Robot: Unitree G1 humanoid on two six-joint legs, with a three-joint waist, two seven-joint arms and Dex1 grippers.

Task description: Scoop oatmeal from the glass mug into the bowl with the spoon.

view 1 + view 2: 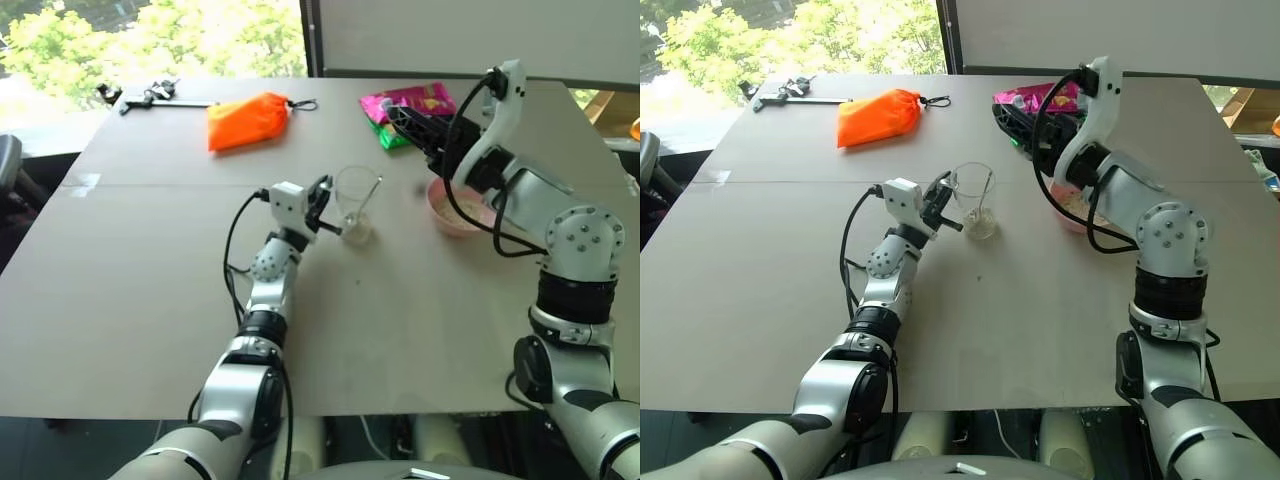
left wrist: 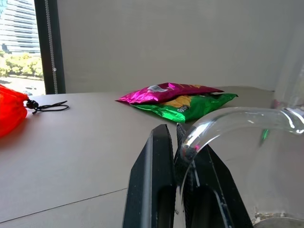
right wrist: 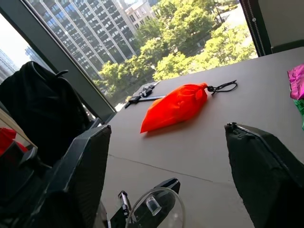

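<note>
Far left on the worktop (image 1: 150, 300), a black tool (image 1: 150, 97) and an orange pouch (image 1: 247, 120) are lying well apart from the work, out of the way of both arms.

Near the middle, the glass mug (image 1: 356, 205) is being kept upright by the left gripper (image 1: 322, 205), whose fingers (image 2: 152, 190) are pinched narrow on the thin handle (image 2: 223, 118), as the left wrist view shows. This hold is judged to be steadying the mug so that it is not tipped while it is being scooped from. The spoon (image 1: 368, 198) is being left leaning inside the mug, its long handle resting against the rim; little oatmeal can be made out at the mug's bottom.

To the right, the right gripper (image 1: 400, 118) is being held above the worktop between the mug and the snack packets (image 1: 410, 105), with its fingers (image 3: 80, 175) spread wide and nothing between them. Its wrist view looks down over the mug's rim, so it seems to be placed for reaching the spoon.

Just right of the mug, the pink bowl (image 1: 455, 212) is sitting partly hidden behind the right arm, close enough for short transfers, with pale oatmeal (image 1: 470, 208) already lying in it.
</note>
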